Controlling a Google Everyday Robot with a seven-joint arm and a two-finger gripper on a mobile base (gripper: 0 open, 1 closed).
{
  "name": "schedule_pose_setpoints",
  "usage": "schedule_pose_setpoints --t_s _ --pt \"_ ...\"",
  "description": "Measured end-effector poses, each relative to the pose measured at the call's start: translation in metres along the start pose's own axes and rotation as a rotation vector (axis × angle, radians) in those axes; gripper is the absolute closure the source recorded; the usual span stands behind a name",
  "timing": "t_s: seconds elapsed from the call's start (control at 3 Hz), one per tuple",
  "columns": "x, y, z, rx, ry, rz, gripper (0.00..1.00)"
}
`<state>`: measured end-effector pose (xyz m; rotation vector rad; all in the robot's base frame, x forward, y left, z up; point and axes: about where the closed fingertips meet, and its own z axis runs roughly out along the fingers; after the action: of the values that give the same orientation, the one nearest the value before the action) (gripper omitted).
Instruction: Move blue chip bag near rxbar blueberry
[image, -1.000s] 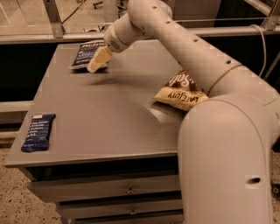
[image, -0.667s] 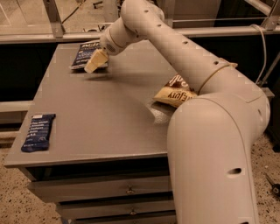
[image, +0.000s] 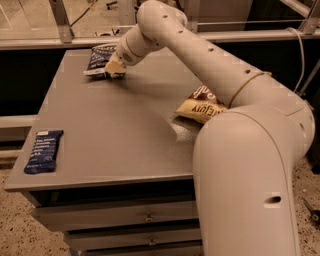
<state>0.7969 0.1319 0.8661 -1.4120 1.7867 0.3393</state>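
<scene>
at the near left corner of the grey table (image: 115, 135) we see the blue bar (image: 44, 151), a narrow dark wrapper with small white lettering. it lies flat with its long side running near to far, just inside the table's left edge. it is well apart from everything else on the top.

further right, at the far left of the table, lies the blue chip bag (image: 96, 58), puffy and dark with white print and a pale crimped end towards us. it rests on the table close to the far edge.

the gripper (image: 115, 69) is right at the bag's right side, low over the table and touching the bag or very nearly so. we cannot tell whether the claw is apart, together or clamped on the bag.

from there the pale arm (image: 210, 65) runs right and towards us, and its thick near part fills the right side of the view. at the table's right edge a brown and yellow chip bag (image: 196, 108) lies partly hidden behind that arm. under the tabletop we see drawers (image: 100, 215) with small knobs.
</scene>
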Motion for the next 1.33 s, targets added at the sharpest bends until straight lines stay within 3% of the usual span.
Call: schedule_pose_setpoints --t_s 0.33,0.67,1.33 --pt "-0.005 0.000 -0.023 0.038 -0.006 -0.030 0.88" --pt "-0.028 0.009 -0.054 0.045 -0.056 -0.092 1.00" --pt "-0.103 0.076 -0.071 -0.060 -0.226 -0.288 1.00"
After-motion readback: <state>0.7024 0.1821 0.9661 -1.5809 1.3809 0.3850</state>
